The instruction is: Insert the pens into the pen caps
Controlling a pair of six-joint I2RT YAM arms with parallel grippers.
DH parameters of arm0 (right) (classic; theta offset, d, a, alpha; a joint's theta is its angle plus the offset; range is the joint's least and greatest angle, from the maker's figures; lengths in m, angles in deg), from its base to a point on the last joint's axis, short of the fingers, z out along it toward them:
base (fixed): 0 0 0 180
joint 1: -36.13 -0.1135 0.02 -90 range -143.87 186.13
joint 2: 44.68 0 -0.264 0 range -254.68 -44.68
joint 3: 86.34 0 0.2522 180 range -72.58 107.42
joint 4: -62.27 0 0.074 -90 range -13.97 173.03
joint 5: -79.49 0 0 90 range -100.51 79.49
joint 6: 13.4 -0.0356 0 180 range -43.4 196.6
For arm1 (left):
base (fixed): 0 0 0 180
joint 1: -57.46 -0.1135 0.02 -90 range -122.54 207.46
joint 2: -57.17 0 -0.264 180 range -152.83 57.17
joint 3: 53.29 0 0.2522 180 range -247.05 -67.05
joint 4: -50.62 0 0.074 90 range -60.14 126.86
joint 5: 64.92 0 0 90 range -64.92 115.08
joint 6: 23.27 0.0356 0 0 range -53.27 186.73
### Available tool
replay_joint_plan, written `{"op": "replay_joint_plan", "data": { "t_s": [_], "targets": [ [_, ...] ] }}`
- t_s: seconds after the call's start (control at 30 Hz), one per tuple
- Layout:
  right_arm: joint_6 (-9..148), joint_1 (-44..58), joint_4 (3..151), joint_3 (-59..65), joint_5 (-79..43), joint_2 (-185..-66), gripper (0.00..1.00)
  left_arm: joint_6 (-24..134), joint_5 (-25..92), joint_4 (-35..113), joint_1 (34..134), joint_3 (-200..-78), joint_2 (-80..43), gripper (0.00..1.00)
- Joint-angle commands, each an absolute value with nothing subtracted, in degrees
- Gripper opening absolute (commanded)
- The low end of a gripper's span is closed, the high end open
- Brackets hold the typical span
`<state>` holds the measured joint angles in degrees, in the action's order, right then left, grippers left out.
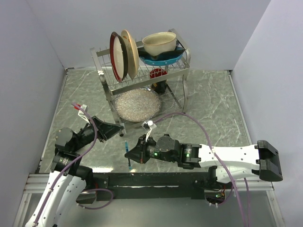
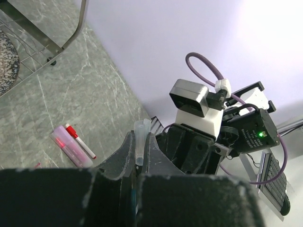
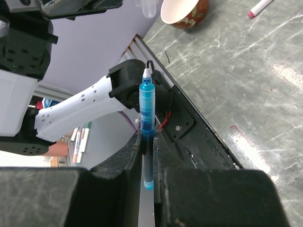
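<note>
My right gripper [image 1: 131,152] [image 3: 148,137] is shut on a blue pen [image 1: 128,160] [image 3: 147,101], held upright with its white tip uppermost. To its upper left, my left gripper [image 1: 117,128] [image 2: 140,136] is shut on a clear pen cap [image 2: 142,127] that sticks out past its fingertips. That clear pen cap [image 3: 149,7] shows at the top of the right wrist view, apart from the blue pen's tip. A whitish pen with a red tip [image 2: 79,141] lies on the table beside a pink pen [image 2: 70,148].
A metal dish rack [image 1: 142,71] with plates and bowls stands at the back centre, over a round speckled plate [image 1: 137,105]. A red bowl with a white inside [image 3: 182,12] sits at the table's left side. Another whitish, pink-tipped pen [image 3: 260,7] lies on the marble table [image 1: 208,109].
</note>
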<state>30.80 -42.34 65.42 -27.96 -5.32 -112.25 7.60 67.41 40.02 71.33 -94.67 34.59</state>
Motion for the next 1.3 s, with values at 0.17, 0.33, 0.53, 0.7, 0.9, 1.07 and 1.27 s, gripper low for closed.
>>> {"op": "replay_joint_plan", "data": {
  "t_s": [0.17, 0.33, 0.53, 0.7, 0.9, 1.07, 1.27],
  "targets": [
    [30.28, -40.42, 62.94, -24.15, -3.48, -112.36, 0.0, 10.22, 68.59, 39.59, 72.23, -95.79, 35.03, 0.01],
    [30.19, -39.54, 63.46, -23.36, -4.01, -112.71, 0.0, 10.48, 68.67, 39.32, 72.4, -95.79, 35.03, 0.01],
    [30.37, -39.1, 64.08, -21.87, -4.62, -113.58, 0.0, 11.1, 68.15, 38.45, 72.58, -96.05, 34.94, 0.01],
    [30.19, -39.01, 64.08, -21.51, -4.97, -114.46, 0.0, 10.75, 67.45, 38.54, 72.67, -95.97, 35.03, 0.01],
    [29.05, -39.01, 62.85, -23.18, -5.33, -114.55, 0.0, 11.18, 65.51, 37.04, 72.67, -98.42, 33.97, 0.01],
    [28.35, -39.01, 62.06, -24.41, -5.68, -114.47, 0.0, 10.92, 64.11, 34.76, 72.67, -100.01, 34.15, 0.01],
    [28.17, -39.01, 61.88, -24.76, -5.59, -114.2, 0.0, 10.75, 63.31, 34.4, 72.67, -101.06, 33.97, 0.01]
  ]
}}
